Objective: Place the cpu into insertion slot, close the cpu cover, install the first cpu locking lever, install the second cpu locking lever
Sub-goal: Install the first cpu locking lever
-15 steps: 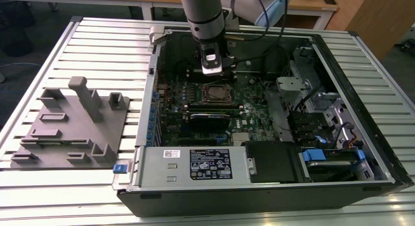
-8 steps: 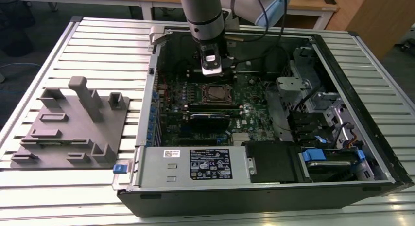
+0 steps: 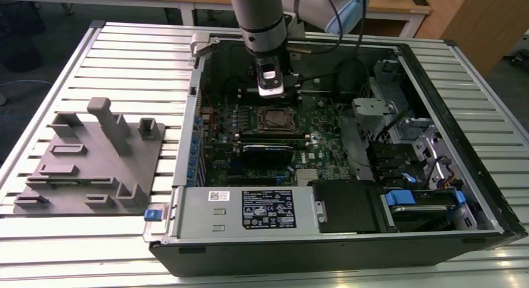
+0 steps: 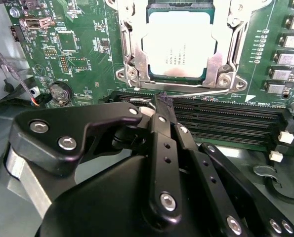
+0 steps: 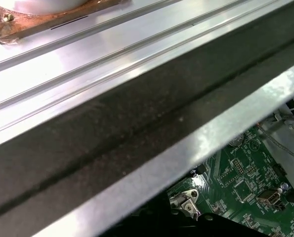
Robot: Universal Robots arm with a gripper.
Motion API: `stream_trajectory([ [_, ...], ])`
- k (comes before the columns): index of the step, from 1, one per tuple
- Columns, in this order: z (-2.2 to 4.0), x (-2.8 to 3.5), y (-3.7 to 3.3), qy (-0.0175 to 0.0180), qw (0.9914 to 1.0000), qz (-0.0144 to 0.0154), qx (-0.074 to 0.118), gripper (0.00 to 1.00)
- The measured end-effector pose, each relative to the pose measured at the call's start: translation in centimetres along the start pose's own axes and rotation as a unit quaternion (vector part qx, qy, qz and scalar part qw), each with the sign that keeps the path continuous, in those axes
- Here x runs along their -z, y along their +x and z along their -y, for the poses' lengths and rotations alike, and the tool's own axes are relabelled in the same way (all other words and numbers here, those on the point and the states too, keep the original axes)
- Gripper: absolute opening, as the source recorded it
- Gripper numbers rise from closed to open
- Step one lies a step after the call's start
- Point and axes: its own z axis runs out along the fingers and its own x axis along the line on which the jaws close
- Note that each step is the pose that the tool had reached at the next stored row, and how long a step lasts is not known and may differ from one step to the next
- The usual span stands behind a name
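While one cpu is seen seated in one insertion slot with one cpu cover closed around it, the gripper is seen with fingertips drawn together on a thin locking lever at the socket's 6 o'clock edge. The arm is held vertically over the motherboard.

In the second wrist view, the picture's edge cut off the far side of the cpu cover, and the claw's black body hid the board below it. In the exterior view, the cpu was small, but we could tell it apart.
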Motion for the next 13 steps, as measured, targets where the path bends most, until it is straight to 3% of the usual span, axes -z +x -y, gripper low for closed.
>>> stream_trajectory([
  [13,-0.57,-0.31,0.22,0.0039,0.99999,0.0023,0.001,0.1],
])
